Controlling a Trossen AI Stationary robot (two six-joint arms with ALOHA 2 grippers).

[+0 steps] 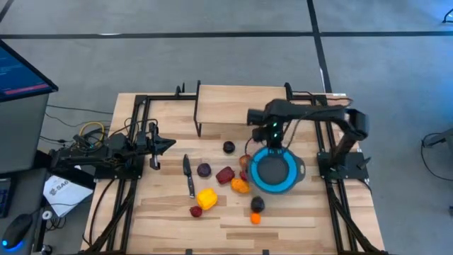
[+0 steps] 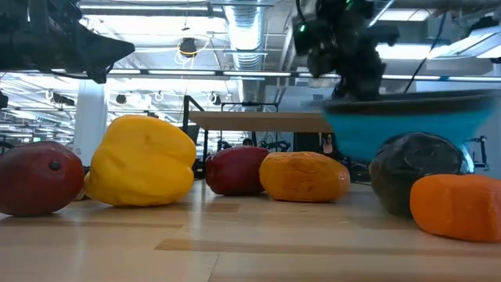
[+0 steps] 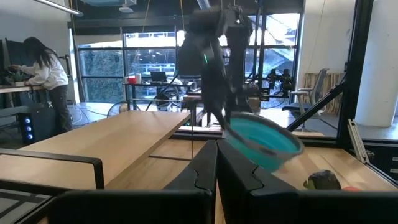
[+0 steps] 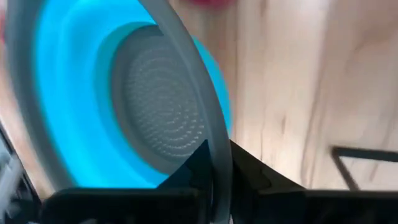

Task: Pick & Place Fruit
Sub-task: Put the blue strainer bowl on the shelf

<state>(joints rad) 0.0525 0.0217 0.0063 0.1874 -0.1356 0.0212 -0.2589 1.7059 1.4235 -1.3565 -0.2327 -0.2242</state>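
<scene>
A blue bowl (image 1: pixel 277 172) with a grey rim is at the table's right middle, raised and tilted in the left wrist view (image 3: pixel 261 140) and low view (image 2: pixel 407 125). My right gripper (image 1: pixel 273 145) is shut on its far rim. The fruits lie on the table to the left and near side of the bowl: yellow (image 1: pixel 207 198), red (image 1: pixel 225 175), purple (image 1: pixel 204 170), orange (image 1: pixel 241 186), black (image 1: pixel 257 204), a small orange (image 1: pixel 255 219) and a dark one (image 1: pixel 228 147). My left gripper (image 1: pixel 159 145) waits shut at the table's left side. My right gripper pinches the bowl's grey rim (image 4: pixel 210 146) at the far side of the bowl, with one finger (image 4: pixel 194 163) inside the bowl and the other finger (image 4: pixel 250 169) outside. The fingers come from above, pointing down. The bowl hangs tilted below them and looks lifted off the table.
A slim black-handled knife (image 1: pixel 188 176) lies left of the fruits. A raised wooden shelf (image 1: pixel 241 106) stands at the table's far side. Black frame rails (image 1: pixel 134 127) run along both table sides. Bare wood lies along the near right edge. A person stands far off in the room (image 3: pixel 43 71).
</scene>
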